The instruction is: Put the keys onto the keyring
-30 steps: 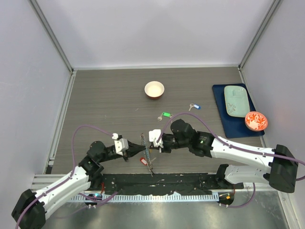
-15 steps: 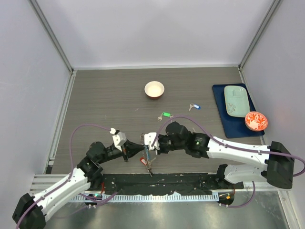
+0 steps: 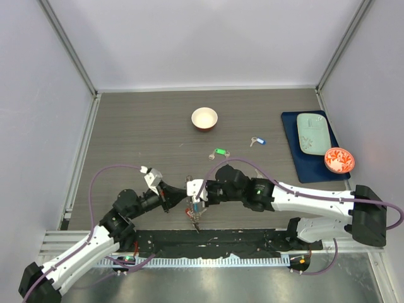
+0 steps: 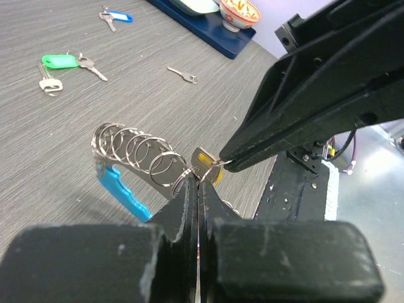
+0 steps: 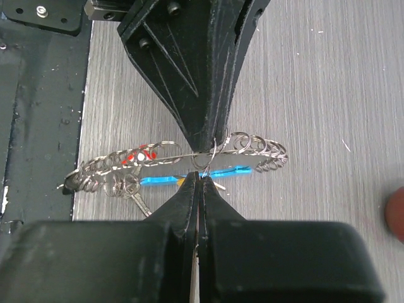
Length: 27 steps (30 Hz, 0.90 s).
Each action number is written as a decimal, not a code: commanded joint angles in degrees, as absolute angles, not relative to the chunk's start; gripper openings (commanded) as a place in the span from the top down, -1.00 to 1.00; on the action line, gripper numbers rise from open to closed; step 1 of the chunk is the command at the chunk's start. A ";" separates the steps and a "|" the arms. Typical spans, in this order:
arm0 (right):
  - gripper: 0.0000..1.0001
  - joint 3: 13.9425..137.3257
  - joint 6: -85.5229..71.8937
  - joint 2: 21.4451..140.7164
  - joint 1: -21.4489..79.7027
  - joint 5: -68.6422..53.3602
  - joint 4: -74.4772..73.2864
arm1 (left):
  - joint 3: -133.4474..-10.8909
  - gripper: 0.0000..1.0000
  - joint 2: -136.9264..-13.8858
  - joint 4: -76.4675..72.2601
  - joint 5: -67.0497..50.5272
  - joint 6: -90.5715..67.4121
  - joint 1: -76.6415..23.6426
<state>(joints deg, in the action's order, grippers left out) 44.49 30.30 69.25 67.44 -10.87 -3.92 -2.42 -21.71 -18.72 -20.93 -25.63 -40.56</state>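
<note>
The keyring (image 3: 194,206), a coiled silvery wire loop with a blue tag (image 4: 120,189), hangs between both grippers just above the table's near edge. My left gripper (image 4: 197,184) is shut on one coil of the keyring (image 4: 134,149). My right gripper (image 5: 199,176) meets it tip to tip, shut on the small ring of a yellow-tagged key (image 4: 206,165). A red-tagged key (image 5: 136,156) and another key (image 5: 140,203) hang on the loop (image 5: 255,147). On the table lie a green-tagged key (image 3: 219,151), a blue-tagged key (image 3: 257,141) and a plain key (image 4: 183,76).
A small white bowl (image 3: 204,118) stands at the back centre. At the right, a navy mat (image 3: 319,169) carries a pale green plate (image 3: 313,132) and a red patterned bowl (image 3: 339,160). A black strip (image 3: 252,243) runs along the near edge by the arm bases.
Both grippers and the keyring have shifted slightly to the left. The right arm has reached further left and the left wrist has drawn back. Both grips are unchanged.
</note>
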 commanded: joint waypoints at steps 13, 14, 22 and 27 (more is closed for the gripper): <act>0.99 44.74 29.45 70.40 71.46 -9.15 -6.77 | -8.53 1.00 -22.67 -22.84 -8.43 -28.49 -39.81; 0.99 44.82 28.66 70.14 71.46 -8.36 -6.33 | -8.18 1.00 -22.41 -23.29 -9.13 -27.78 -39.81; 0.99 43.95 25.84 66.01 68.65 -2.29 -3.26 | -3.78 1.00 -18.64 -24.26 -17.21 -16.18 -39.81; 0.99 42.46 23.29 63.11 64.87 -5.08 -0.45 | -1.32 1.00 -17.67 -25.40 -19.77 -10.91 -39.81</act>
<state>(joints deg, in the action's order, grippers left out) 43.33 26.15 66.59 67.07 -4.58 -6.50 -2.74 -18.59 -19.90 -15.51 -17.30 -39.99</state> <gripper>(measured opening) 0.030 0.009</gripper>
